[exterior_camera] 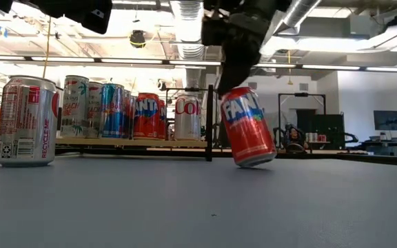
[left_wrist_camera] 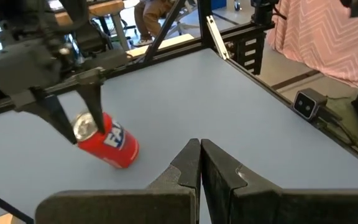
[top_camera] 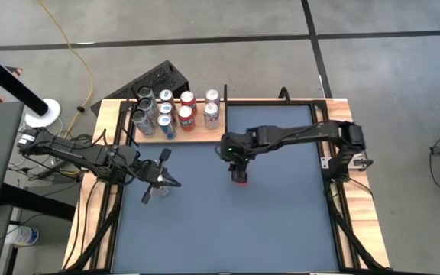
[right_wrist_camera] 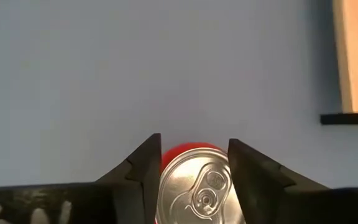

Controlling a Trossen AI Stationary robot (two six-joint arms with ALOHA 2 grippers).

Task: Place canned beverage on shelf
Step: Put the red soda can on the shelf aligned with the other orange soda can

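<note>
Overhead first: the shelf (top_camera: 176, 134) lies at the far edge of the blue surface (top_camera: 281, 221), toward its far left corner, and carries cans up to three deep at its left and two deep at its right. The right gripper (top_camera: 240, 173) stands near the middle of the surface, its fingers set around the top of a red can (top_camera: 240, 179), well apart from the shelf. The left gripper (top_camera: 173, 182) waits over the left part of the surface with its fingers clenched on nothing. A silver can stands just beside it.

Low view: the red can (exterior_camera: 248, 127) reads "FAN" in white on a blue patch. It is tilted, with one part of its base rim on the surface and its top under the right arm. The shelf (exterior_camera: 133, 142) stands behind it with cans in a row: one red with "FANTA" (exterior_camera: 147, 116), one silver with "CO" in red (exterior_camera: 187, 117); the others' lettering is not legible. A silver can (exterior_camera: 25, 121) stands upright alone near the left edge, reading "RECYCLE ME" down its side.

Left wrist view: the left gripper (left_wrist_camera: 200, 163) shows both fingers pressed together. Beyond, the right gripper (left_wrist_camera: 74, 121) grasps the tilted red can (left_wrist_camera: 112, 143) at its top; "FA" shows on it.

Right wrist view: the right gripper (right_wrist_camera: 194, 168) has one finger on each side of the can's (right_wrist_camera: 194, 183) silver lid. One edge of the shelf (right_wrist_camera: 357, 57) shows, apart from the can.
</note>
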